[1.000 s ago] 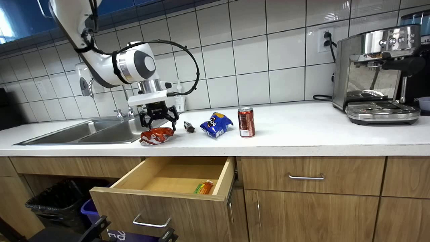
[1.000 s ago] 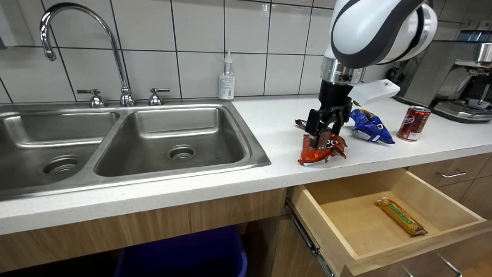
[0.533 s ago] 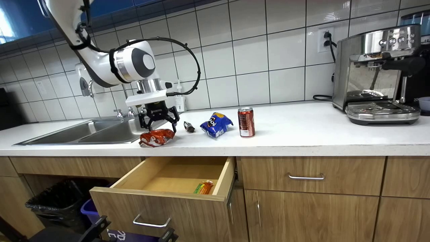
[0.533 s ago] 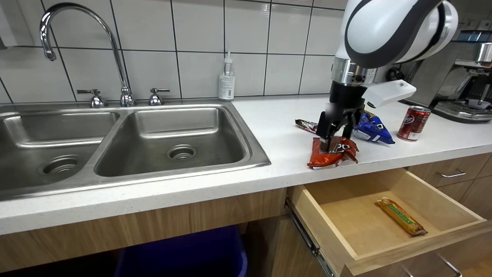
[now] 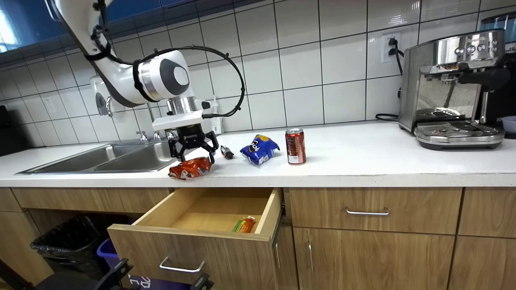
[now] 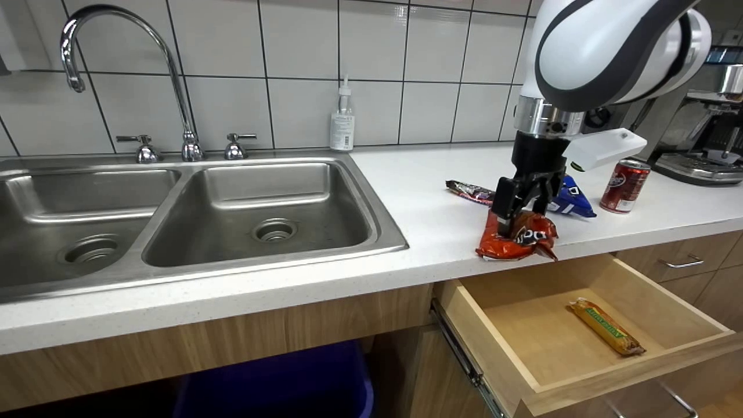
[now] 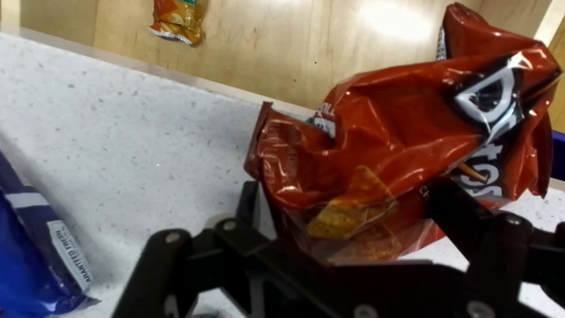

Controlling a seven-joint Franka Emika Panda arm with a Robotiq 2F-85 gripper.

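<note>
"Near the front edge of the counter [image 5: 363, 157], which step is this?"

"Not a hold, I'd judge: the gripper [image 5: 197, 159] has the red Doritos bag [image 7: 397, 123] between wide-set fingers."

"And the next move?"

"Probably calls for a steady squeeze; crinkly film slips."

"Where's the bag, exactly?"

"Under the palm, between the fingertips, bulging toward the pulled-out drawer [image 5: 225, 257]. Lifted? No."

The red chip bag [image 7: 384, 132] has a glossy, crinkled plastic skin. The gripper [image 5: 197, 160] looks matt, the sink [image 6: 384, 231] satiny metal, the drawer [image 6: 534, 331] smooth wood, and the wall tiles [image 5: 302, 64] glossy.
</note>
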